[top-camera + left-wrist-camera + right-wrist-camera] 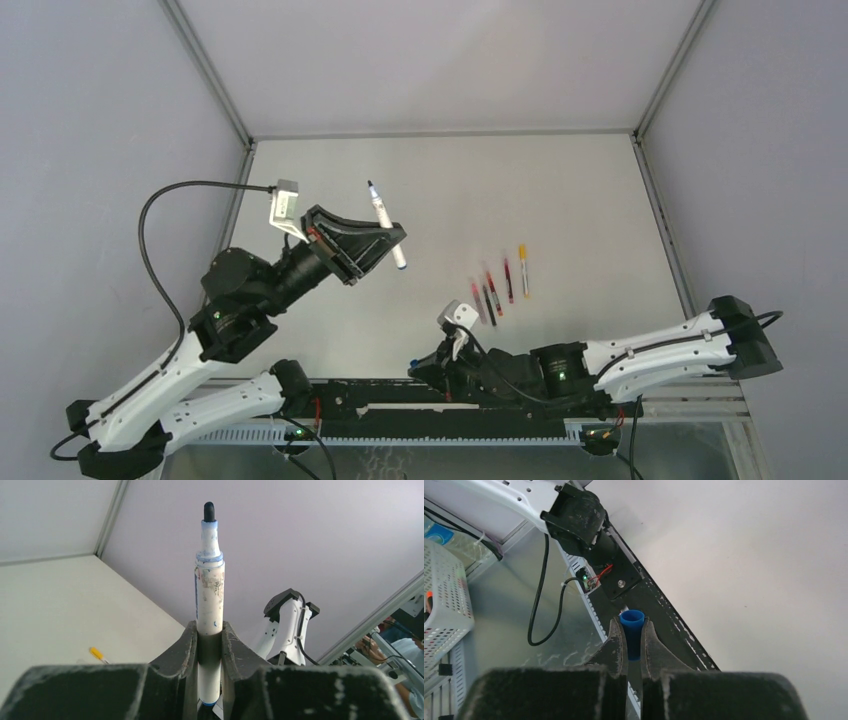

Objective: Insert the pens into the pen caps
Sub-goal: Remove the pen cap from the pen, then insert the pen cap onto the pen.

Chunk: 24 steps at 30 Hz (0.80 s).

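To the left of the row of pens (500,285) lying on the table (560,190), and well apart from it, your left gripper (390,240) is raised off the surface. It pinches an uncapped blue pen (378,208) near the lower end of its barrel. In the left wrist view the fingers (182,647) press on both sides of the scuffed whitish barrel (210,590). The blue collar and dark tip stick out well past them, and the tip points away from you toward the far wall.

On your side of the row and a little to its left, over the table's near edge, your right gripper (420,368) is held raised. Its jaws are pressed together on a blue cap (632,619). The cap stands between the fingertips with its open mouth facing outward, away from the wrist. The cap and the held pen are well apart.

The row itself holds a yellow-ended pen (523,268) at its right end. Leftward from it come a red one (508,280), darker ones and a pink one (475,298), all close together. You cannot tell whether they are capped.

A white perforated basket (449,605) shows only in the right wrist view, so you cannot place it against the row. Something orange (428,600) shows at the frame edge by the basket. You cannot tell what it is, or whether it lies inside.
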Tool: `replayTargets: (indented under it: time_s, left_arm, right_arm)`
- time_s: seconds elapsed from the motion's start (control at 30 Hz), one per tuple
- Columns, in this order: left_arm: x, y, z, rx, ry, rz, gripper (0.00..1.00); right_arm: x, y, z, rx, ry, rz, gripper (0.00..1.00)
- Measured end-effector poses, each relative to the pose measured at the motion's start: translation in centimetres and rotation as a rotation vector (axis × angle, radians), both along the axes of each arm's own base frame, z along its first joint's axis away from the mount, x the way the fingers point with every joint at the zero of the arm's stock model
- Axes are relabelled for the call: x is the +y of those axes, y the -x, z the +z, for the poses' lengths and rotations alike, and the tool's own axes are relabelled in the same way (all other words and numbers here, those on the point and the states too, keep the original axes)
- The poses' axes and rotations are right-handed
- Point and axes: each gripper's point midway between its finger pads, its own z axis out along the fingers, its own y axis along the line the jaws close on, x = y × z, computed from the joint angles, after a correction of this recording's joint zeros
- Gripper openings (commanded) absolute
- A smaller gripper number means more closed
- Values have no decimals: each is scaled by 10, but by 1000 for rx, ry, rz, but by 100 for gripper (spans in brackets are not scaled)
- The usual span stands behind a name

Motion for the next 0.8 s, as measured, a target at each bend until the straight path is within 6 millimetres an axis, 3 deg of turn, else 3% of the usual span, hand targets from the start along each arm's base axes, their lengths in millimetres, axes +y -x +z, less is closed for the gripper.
replayTargets:
  time_s: [0.17, 0.4, 0.53, 0.67, 0.8]
  left_arm:
    - [5, 3, 12, -26, -12, 7, 0]
    - [-1, 3, -17, 32, -129, -21, 0]
    - [-2, 9, -29, 57, -158, -49, 0]
    - [-3, 18, -39, 66, -168, -88, 0]
    - [-10, 32, -44, 63, -180, -158, 0]
  right_arm:
    - [-12, -10, 16, -52, -24, -33, 0]
    - [-53, -31, 101, -312, -195, -24, 0]
    - [-72, -32, 137, -594, -222, 71, 0]
    - [-86, -36, 165, -1016, -116, 179, 0]
    - [-102, -67, 221, -1309, 71, 156, 0]
